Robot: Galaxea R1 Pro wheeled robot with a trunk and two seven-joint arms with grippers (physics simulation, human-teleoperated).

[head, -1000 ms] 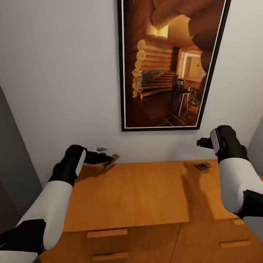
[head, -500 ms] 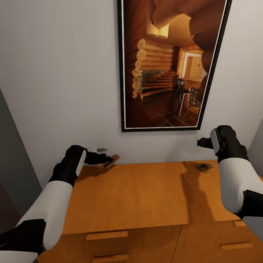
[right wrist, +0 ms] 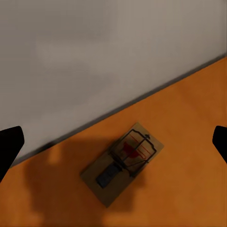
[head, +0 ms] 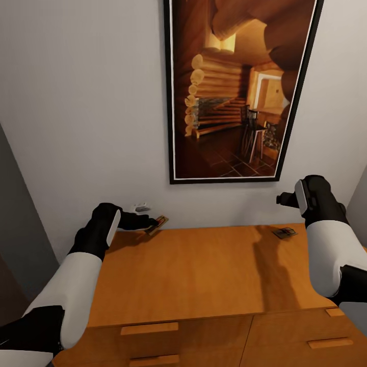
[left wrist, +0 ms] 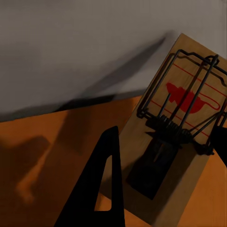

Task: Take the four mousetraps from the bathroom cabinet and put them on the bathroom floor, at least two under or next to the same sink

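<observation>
The cabinet point(head: 204, 275) has a flat orange-brown top that runs to the white wall. At its back left corner my left gripper point(head: 152, 223) is shut on a mousetrap point(head: 158, 224), which is tilted with one end raised off the top. In the left wrist view that mousetrap point(left wrist: 175, 127) sits between the two dark fingers point(left wrist: 104, 189), showing its wire frame and red mark. A second mousetrap point(head: 284, 233) lies flat near the back right edge. My right gripper point(head: 282, 199) hangs open above it. In the right wrist view the trap point(right wrist: 124, 162) is apart from the spread fingertips point(right wrist: 9, 146).
A large framed picture point(head: 234, 92) of a log-cabin room hangs on the wall above the cabinet. Drawer fronts with bar handles point(head: 149, 328) face me below the top. A grey panel point(head: 20, 219) stands at the left.
My right gripper has drifted slightly to the right. The left gripper and both mousetraps have stayed where they were.
</observation>
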